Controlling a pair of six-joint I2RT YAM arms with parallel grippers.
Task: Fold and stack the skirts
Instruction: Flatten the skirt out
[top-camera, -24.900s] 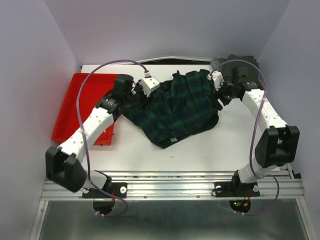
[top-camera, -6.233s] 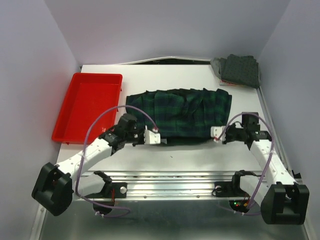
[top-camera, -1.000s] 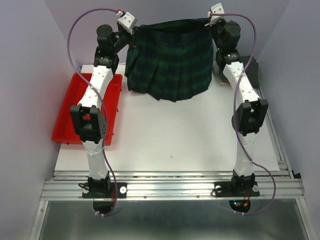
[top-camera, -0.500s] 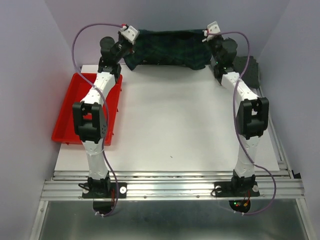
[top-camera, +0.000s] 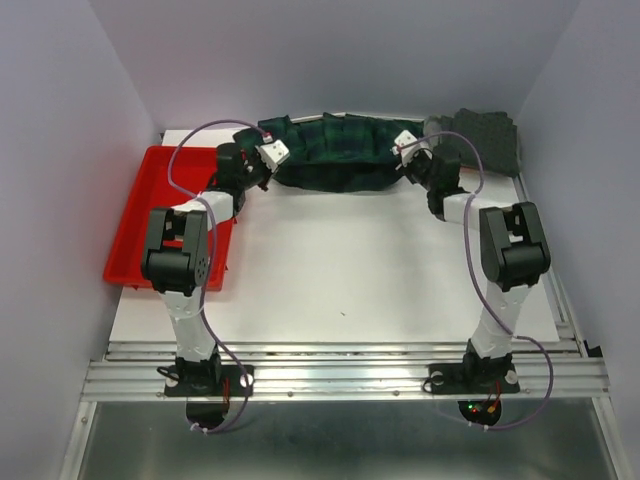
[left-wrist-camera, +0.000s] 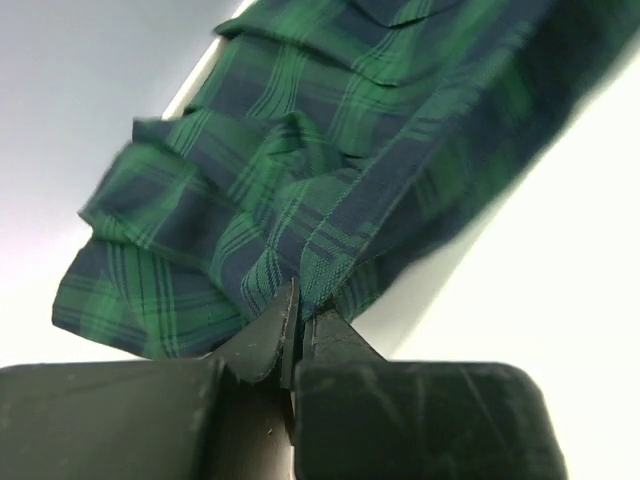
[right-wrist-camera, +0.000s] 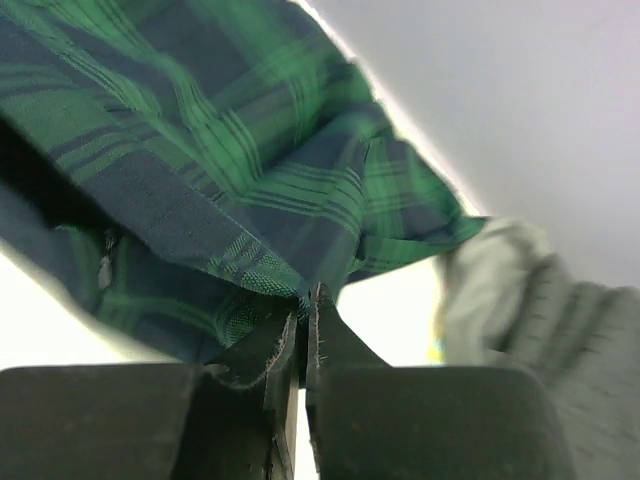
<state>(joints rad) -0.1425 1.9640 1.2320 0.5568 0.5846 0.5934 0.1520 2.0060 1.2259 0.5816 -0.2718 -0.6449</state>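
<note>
Plaid skirt (top-camera: 335, 160), dark green and navy, pleated, lying bunched in a long low band along the far edge of the table (top-camera: 340, 270), its length running left to right just in front of the back wall (top-camera: 330, 50).

Left gripper (top-camera: 272, 155) stands at the band's left end, right gripper (top-camera: 405, 147) at its right end. In both wrist views each pair of jaws is pressed together on a stitched edge of the plaid cloth, with only the fabric between the tips. Behind the left jaws the pleats heap in loose folds and sag to the tabletop. At the right jaws the cloth drapes away to the far side.

Folded dark grey pile (top-camera: 482, 140) sits at the far right corner of the table, just beside the skirt's right end; whether the two touch cannot be told. In the right wrist view a paler grey layer shows at the pile's edge.

Red tray (top-camera: 150, 225), shallow and rectangular, lies at the table's left edge, its inner side partly covered by the left arm.

The tabletop is white, matt and rectangular. An aluminium rail (top-camera: 340, 372) along its near edge carries both arm bases. Pale lavender walls close the space on three sides. A purple cable (top-camera: 200, 140) loops above each arm.
</note>
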